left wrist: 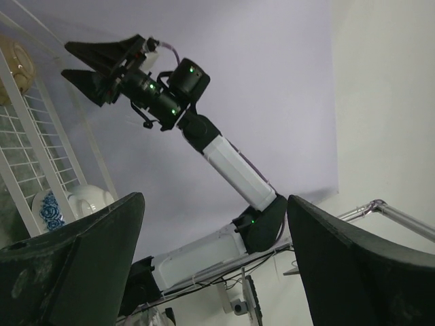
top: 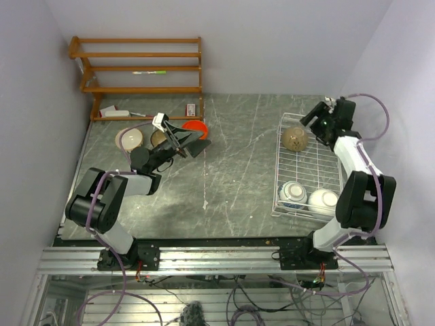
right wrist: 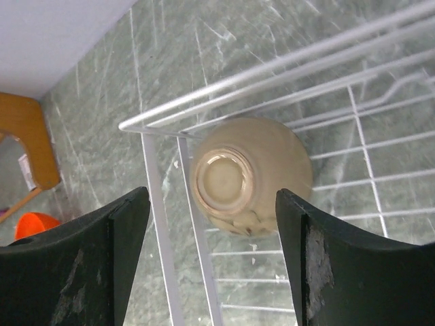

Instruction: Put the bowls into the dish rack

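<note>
- Dish rack [top: 316, 166] is the landmark; it sits on the bench [top: 238, 156].
- Tan-brown bowl [right wrist: 251, 173] lies inside the rack at its far end. Its foot ring faces the right wrist camera, so it is upside down or tipped.
- Blue-and-white bowl [top: 292, 192] and plain white bowl [top: 323, 200] sit side by side in the rack's near end.
- Right hand [right wrist: 212, 197] hangs over the rack's far end, just above the tan-brown bowl. Its jaws are spread wide with nothing between the pads, and the bowl looks free of it.
- Left hand [left wrist: 214, 204] is well apart from the rack, across the bench. It is spread about as wide as it goes, empty, and points toward the rack.
- Orange-red bowl [top: 194, 128] is on the bench, well apart from the rack and just beside the left hand. No contact shows.
- Cream-white bowl [top: 130, 139] is on the bench farther from the rack than the orange-red one, partly behind the left arm.
- A brownish round shape sits between those two bowls, mostly hidden by the arm. It looks like another bowl.
- Progress, my read: three of six bowls are racked and three are left on the bench.
- The orange-red bowl looks like the likely next pick, since the left hand is nearest it.
</note>
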Robot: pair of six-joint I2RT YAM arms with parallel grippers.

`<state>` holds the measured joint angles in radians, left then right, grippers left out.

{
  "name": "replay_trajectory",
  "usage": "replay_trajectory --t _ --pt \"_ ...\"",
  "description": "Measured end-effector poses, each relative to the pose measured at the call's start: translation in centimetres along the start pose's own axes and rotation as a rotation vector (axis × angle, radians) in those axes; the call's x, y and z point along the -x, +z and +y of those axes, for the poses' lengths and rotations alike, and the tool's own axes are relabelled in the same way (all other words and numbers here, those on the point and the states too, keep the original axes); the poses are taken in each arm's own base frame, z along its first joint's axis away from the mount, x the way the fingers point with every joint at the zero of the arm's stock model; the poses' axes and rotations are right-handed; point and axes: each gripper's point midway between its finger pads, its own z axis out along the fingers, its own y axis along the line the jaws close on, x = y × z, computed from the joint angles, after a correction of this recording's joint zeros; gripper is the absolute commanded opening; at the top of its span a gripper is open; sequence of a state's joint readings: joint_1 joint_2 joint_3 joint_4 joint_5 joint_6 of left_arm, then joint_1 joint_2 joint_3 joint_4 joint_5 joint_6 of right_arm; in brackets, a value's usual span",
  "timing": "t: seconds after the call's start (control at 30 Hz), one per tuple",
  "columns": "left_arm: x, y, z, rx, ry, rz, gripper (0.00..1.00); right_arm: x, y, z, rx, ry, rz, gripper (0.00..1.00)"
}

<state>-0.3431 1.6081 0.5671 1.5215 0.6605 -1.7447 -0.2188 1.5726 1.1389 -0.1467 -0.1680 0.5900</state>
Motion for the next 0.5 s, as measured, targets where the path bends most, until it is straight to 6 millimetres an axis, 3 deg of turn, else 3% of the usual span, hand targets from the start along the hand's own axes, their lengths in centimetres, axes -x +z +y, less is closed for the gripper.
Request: replay_trajectory --t 0.13,0.5 --pt "-0.3 0.2 -0.4 -0.010 0.013 0.034 0.98 -0.7 2.2 2.0 -0.038 -0.099 0.033 0.75" --pt "0.2 -0.7 -0.1 0.011 0.031 0.066 0.98 -2.4 6.9 -0.8 -0.196 -0.208 0.102 0.75"
